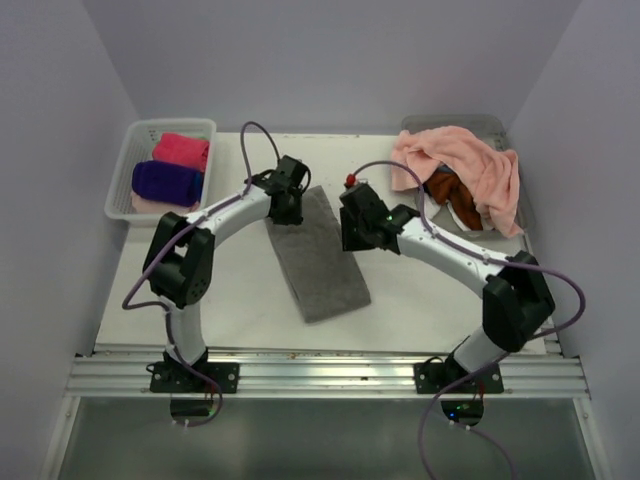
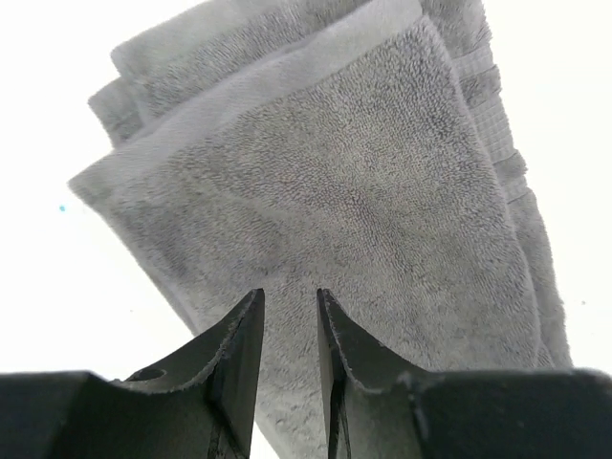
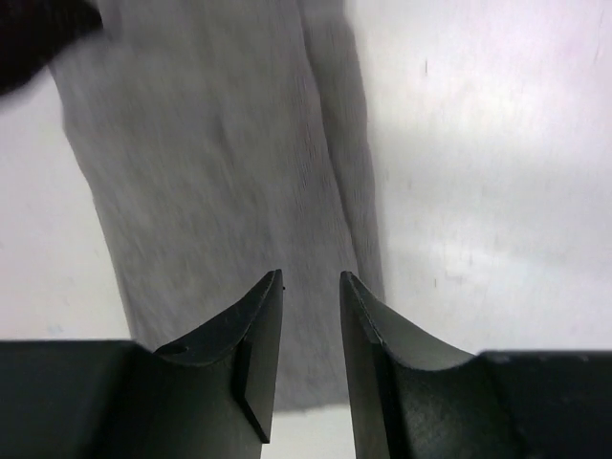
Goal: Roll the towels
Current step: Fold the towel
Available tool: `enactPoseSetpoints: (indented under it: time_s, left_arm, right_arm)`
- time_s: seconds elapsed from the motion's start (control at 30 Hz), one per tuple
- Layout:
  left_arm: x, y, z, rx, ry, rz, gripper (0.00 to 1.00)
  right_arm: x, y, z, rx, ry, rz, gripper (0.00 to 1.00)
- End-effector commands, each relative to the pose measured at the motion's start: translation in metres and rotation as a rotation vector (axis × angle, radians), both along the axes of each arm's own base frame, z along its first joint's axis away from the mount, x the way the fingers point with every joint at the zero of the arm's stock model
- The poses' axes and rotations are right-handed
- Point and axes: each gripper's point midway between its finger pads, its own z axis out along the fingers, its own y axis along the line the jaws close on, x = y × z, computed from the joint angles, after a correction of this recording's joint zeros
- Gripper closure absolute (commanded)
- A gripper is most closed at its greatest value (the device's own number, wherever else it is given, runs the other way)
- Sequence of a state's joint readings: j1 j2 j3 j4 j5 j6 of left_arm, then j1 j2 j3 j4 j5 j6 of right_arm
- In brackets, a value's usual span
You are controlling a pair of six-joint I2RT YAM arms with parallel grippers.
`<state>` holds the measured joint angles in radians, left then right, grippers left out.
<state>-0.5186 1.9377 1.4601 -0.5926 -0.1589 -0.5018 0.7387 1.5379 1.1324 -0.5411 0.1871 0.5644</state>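
A grey towel (image 1: 322, 265) lies flat as a long folded strip in the middle of the table. My left gripper (image 1: 285, 212) hovers over its far left corner. In the left wrist view the left gripper (image 2: 290, 296) is open, with only terry cloth (image 2: 335, 172) showing through the gap. My right gripper (image 1: 350, 238) hangs at the strip's right edge. Seen from the right wrist, the right gripper (image 3: 311, 277) is open too, above the grey towel (image 3: 210, 172), and holds nothing.
A white basket (image 1: 122, 170) at the back left holds a hot pink roll (image 1: 182, 150) and a purple roll (image 1: 167, 182). A grey bin (image 1: 485, 125) at the back right carries a draped salmon pink towel (image 1: 465, 160) over a rust orange one (image 1: 447, 188) and a white one (image 1: 466, 216).
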Motion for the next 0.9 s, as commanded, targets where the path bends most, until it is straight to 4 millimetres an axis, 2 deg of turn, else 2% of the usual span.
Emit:
enactPoseSetpoints:
  time_s: [0.0,0.03,0.07,0.1,0.13,0.17,0.2,0.23,0.27,0.3,0.37,0.43,0.47,0.57,0.67,0.87]
  left_arm:
    - [0.002,0.018,0.022,-0.004,-0.049,0.051,0.67]
    - [0.002,0.022,0.02,-0.011,-0.042,0.065,0.67]
    - [-0.001,0.029,0.015,-0.04,-0.017,0.085,0.67]
    - [0.001,0.033,0.014,-0.061,-0.012,0.103,0.67]
    - [0.002,0.038,0.012,-0.08,-0.006,0.121,0.64]
    - [0.002,0.05,0.007,-0.112,0.014,0.153,0.6]
    - [0.008,0.053,0.008,-0.135,-0.003,0.169,0.49]
    - [0.012,0.065,0.004,-0.144,0.001,0.203,0.41]
    - [0.015,0.068,0.004,-0.161,0.001,0.215,0.37]
    - [0.018,0.072,0.003,-0.163,-0.001,0.225,0.35]
    - [0.026,0.078,-0.001,-0.157,-0.01,0.247,0.35]
    - [0.031,0.083,-0.008,-0.145,-0.005,0.266,0.4]
    - [0.037,0.084,-0.007,-0.143,-0.021,0.278,0.42]
    - [0.045,0.084,-0.017,-0.154,-0.008,0.285,0.48]
    - [0.048,0.078,-0.028,-0.177,0.019,0.273,0.5]
    - [0.05,0.061,-0.04,-0.251,0.055,0.245,0.47]
  right_arm:
    - [0.059,0.014,0.029,-0.018,-0.098,0.069,0.66]
    - [0.068,0.021,0.01,-0.043,-0.048,0.097,0.66]
    - [0.09,0.031,0.031,-0.025,-0.09,0.118,0.66]
    - [0.1,0.035,0.031,-0.029,-0.087,0.127,0.66]
    - [0.106,0.039,0.007,-0.063,-0.03,0.145,0.65]
    - [0.126,0.047,0.027,-0.046,-0.079,0.152,0.65]
    - [0.134,0.051,0.024,-0.052,-0.075,0.161,0.63]
    - [0.137,0.054,0.02,-0.058,-0.059,0.174,0.62]
    - [0.15,0.064,0.016,-0.052,-0.058,0.189,0.62]
    - [0.153,0.068,0.013,-0.049,-0.05,0.199,0.59]
    - [0.165,0.076,0.002,-0.045,-0.028,0.205,0.58]
    - [0.173,0.083,0.003,-0.019,-0.03,0.21,0.56]
    - [0.175,0.085,-0.007,-0.022,-0.012,0.208,0.56]
    - [0.182,0.091,-0.013,-0.007,-0.018,0.2,0.55]
    - [0.188,0.094,-0.018,-0.001,-0.02,0.193,0.55]
    - [0.193,0.093,-0.041,-0.02,0.009,0.19,0.56]
